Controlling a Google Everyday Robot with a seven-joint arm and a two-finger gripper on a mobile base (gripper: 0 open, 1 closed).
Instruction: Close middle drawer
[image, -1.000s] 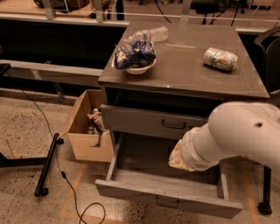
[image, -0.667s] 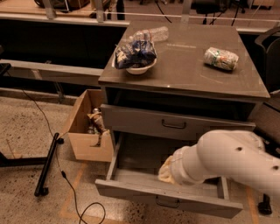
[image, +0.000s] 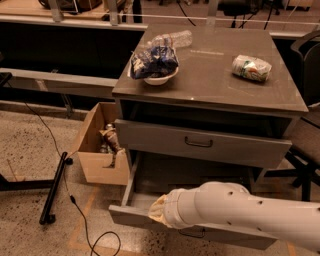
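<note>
Leftward and lower is where my gripper (image: 159, 210) has gone over the past second: it was well over the right half of the open box, and it now sits just above the front lip, left of centre. Its cream tip points left, and the white arm (image: 240, 212) trails off to the right and covers much of the drawer. I cannot tell whether the gripper is apart or together from here.

Around it, the middle drawer (image: 125, 215) is pulled well out from under the cabinet. Its small dark bow handle (image: 192, 233) is just peeking out below the arm. I judge it a stiff metal box on slides, fairly heavy but empty as far as I can see, so it should roll with a steady push. I would press flat on the front panel near the handle, centred so that it does not rack.

Above it, the upper drawer front (image: 200, 145) is nearly closed. On the cabinet top (image: 215, 85) are a white bowl (image: 156, 77) holding a crumpled bag, and a can (image: 251, 68) on its side. A cardboard box (image: 100, 167) stands at the left. None of these has shifted.
</note>
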